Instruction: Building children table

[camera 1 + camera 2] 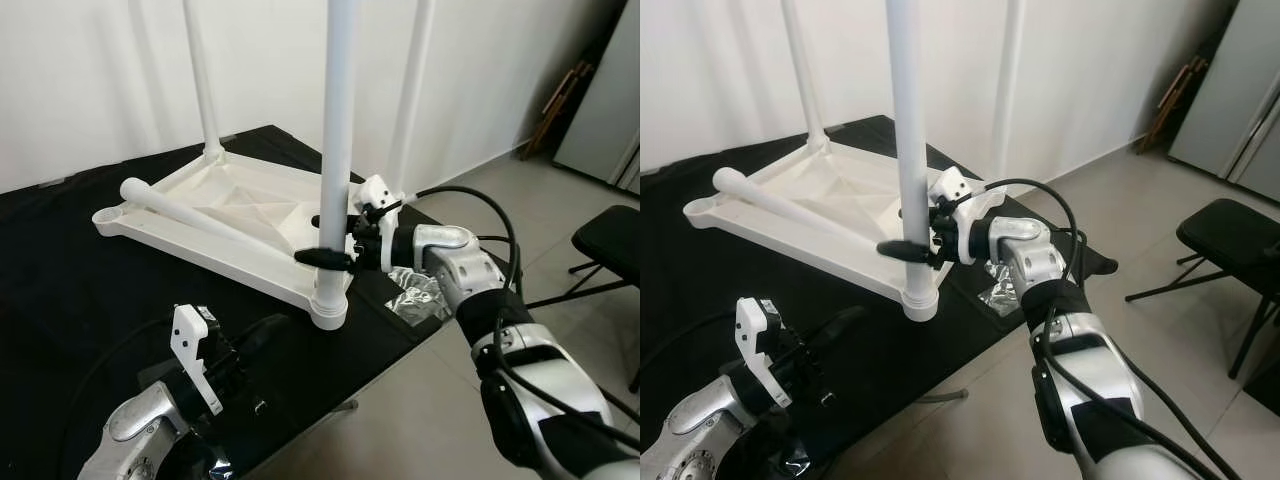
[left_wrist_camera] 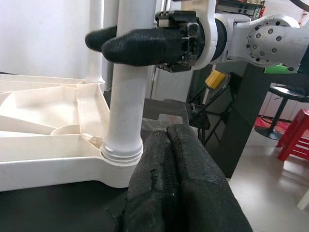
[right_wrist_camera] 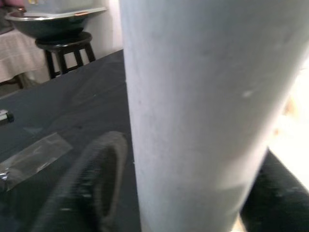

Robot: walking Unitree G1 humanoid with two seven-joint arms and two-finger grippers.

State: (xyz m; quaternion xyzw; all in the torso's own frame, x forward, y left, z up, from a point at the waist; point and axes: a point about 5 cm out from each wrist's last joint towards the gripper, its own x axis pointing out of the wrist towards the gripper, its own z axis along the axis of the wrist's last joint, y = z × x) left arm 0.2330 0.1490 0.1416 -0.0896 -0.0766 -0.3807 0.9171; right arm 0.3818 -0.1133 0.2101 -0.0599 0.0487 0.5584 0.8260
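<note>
A white children's table lies upside down on a black-covered bench. Three legs stand up from its corners: back left, back right and the near one. A fourth leg lies loose across the underside. My right gripper is open around the near leg just above its socket, one finger on each side. My left gripper rests low on the black cloth, shut and empty, pointing at the foot of that same leg.
A crumpled silver wrapper lies at the bench's right edge, below my right wrist. A black chair stands on the tiled floor to the right. The bench's front edge runs close beneath my arms.
</note>
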